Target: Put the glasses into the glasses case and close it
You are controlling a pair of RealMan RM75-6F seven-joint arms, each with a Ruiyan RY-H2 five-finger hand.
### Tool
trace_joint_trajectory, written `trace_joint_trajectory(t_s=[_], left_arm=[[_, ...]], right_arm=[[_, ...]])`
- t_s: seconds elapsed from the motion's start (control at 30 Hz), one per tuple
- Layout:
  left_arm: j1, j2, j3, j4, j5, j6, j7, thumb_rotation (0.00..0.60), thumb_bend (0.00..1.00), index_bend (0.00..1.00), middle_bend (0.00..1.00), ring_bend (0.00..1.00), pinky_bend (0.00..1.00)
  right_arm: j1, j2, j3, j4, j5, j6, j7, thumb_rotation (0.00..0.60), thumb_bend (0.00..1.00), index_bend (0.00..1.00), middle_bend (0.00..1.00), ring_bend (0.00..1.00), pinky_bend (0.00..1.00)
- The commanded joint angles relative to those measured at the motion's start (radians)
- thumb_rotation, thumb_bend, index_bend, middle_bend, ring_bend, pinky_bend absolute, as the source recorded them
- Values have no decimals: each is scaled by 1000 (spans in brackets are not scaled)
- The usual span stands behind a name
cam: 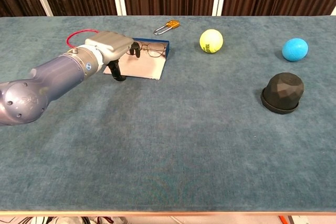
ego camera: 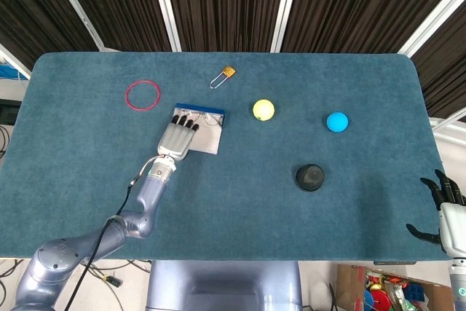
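The left hand [ego camera: 177,139] lies palm-down over the near-left part of the open glasses case [ego camera: 204,138], its dark fingertips [cam: 136,52] reaching to the left end of the glasses [cam: 151,50]; from these views I cannot tell whether it grips the frame or only rests against it. The glasses sit along the far, blue-edged side of the case, lenses to the right of the fingers, on the pale lining. The right hand [ego camera: 445,205] hangs off the right end of the bench [ego camera: 240,216], well apart from everything, fingers spread and holding nothing. Elsewhere on the blue bench: a red rubber ring [ego camera: 142,95] to the far left, a small padlock [ego camera: 223,76] beyond the case, a yellow ball [ego camera: 263,109], a blue ball [ego camera: 336,121], and a black dome [cam: 283,92] nearer the front
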Motion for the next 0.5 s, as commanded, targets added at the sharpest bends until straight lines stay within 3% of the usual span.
trace_joint_trajectory(t_s=[0.03,0.37,0.5], left_arm=[[-2,-6,-3,10,0,-3,3,600,247,265,222,106,150],[-3,-19,-9,34,19,1,-4,600,440,290,221,106,150],[-7,-26,-16,54,21,4,3,600,454,301,220,106,150]], right_arm=[[0,0,0,0,0,0,0,600,38,185,0,78,235],[0,1,0,-2,2,0,0,600,63,186,0,78,235],[0,2,0,-3,2,-1,1,600,68,186,0,78,235]])
